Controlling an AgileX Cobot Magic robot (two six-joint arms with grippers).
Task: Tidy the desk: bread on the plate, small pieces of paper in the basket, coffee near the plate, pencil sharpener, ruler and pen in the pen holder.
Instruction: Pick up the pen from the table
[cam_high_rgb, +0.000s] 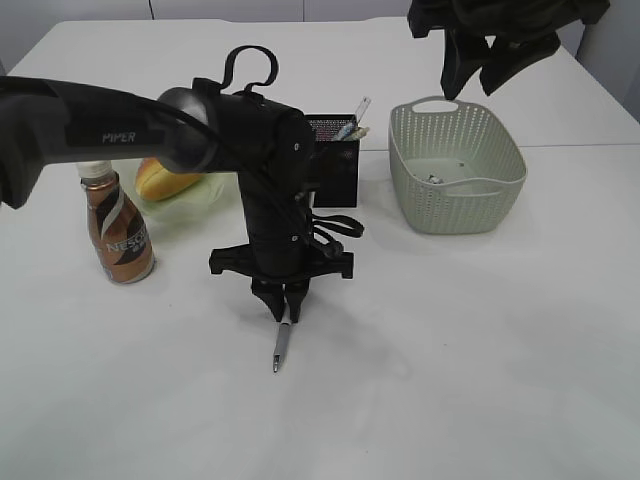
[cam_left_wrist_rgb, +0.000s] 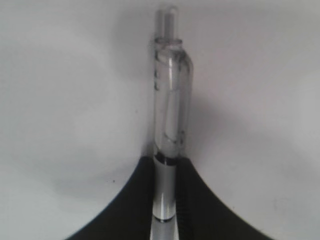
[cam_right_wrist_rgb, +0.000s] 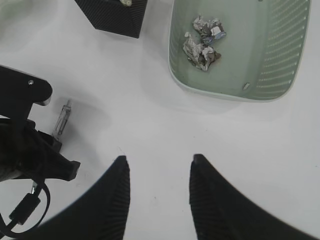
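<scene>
L tool (cam_high_rgb: 285, 308) clenched on pen (cam_high_rgb: 281, 346), tip toward worktop (cam_high_rgb: 480, 350). R tool (cam_right_wrist_rgb: 159, 172) released, above basket (cam_right_wrist_rgb: 290, 55) w/ crumpled paper (cam_right_wrist_rgb: 202, 42).

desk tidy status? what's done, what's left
Done: crumpled paper in the basket, bread on the plate, coffee beside it. In hand: left pincer shut on the pen. Left: pen into the pen holder. Right pincer open, idle.

clear pen (cam_left_wrist_rgb: 171, 115), pale green basket (cam_high_rgb: 455, 210)
</scene>
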